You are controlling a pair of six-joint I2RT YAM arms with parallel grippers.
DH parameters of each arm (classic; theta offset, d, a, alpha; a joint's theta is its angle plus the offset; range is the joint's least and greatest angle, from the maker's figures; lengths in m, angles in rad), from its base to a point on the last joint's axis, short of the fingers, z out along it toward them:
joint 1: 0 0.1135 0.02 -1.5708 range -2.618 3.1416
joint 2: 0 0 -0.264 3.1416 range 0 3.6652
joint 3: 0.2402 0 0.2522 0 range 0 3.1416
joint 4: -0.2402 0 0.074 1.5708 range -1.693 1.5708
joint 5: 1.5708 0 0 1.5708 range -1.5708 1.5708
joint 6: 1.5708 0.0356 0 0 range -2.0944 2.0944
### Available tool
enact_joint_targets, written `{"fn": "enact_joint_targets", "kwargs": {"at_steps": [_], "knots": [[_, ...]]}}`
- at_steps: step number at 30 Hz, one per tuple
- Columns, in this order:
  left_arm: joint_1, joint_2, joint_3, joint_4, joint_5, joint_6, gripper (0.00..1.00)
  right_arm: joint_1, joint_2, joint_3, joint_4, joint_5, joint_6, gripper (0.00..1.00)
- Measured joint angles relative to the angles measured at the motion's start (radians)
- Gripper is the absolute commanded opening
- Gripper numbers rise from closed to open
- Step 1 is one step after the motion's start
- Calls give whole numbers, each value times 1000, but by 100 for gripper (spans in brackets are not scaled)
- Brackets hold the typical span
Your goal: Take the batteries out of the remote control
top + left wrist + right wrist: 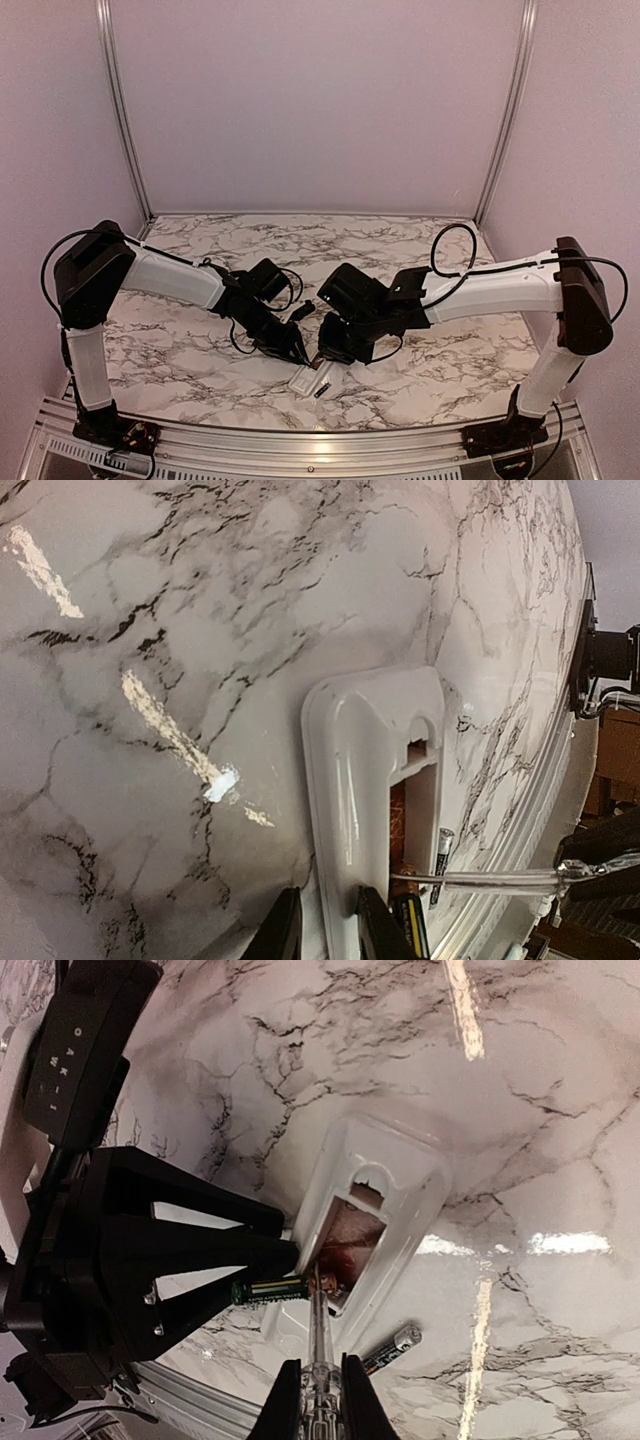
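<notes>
Your left claw (pixel 328 915) pinches the remote (pixel 400 1190) by its wall; your right claw (pixel 320 1385) holds a clear stick (pixel 318 1325), tip in the recess. One battery (pixel 392 1348) lies on the table (pixel 540 1100).

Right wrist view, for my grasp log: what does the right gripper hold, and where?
The right gripper holds the thin pale stick by its rear part, tip at the remote control.

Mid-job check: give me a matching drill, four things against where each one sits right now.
Things:
1 remote
2 stick
3 loose battery
4 other battery

Places:
A on the table beside the remote
B in the right claw
C at the open recess, by the stick's tip
D between the left claw fingers

Pairs: 1-D, 2-B, 3-A, 4-C
</notes>
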Motion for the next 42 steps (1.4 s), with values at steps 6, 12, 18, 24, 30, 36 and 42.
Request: {"fn": "enact_joint_targets", "kwargs": {"at_steps": [6,12,18,24,30,36,42], "knots": [[0,0,-1,2,0,0,21,0,7,14,-16,-1,-4,0],[-1,0,-1,2,0,4,21,3,23,35,-37,-4,-17,0],[-1,0,-1,2,1,7,21,6,40,71,-75,-3,-27,0],[-1,0,-1,2,0,13,20,21,57,136,-146,-4,-48,0],[-1,0,-1,2,0,19,20,27,58,157,-155,-6,-51,0],[-1,0,-1,2,0,26,20,37,59,158,-158,-6,-51,0],[-2,-3,-2,0,-10,37,27,39,58,158,-163,-1,-50,0]]}}
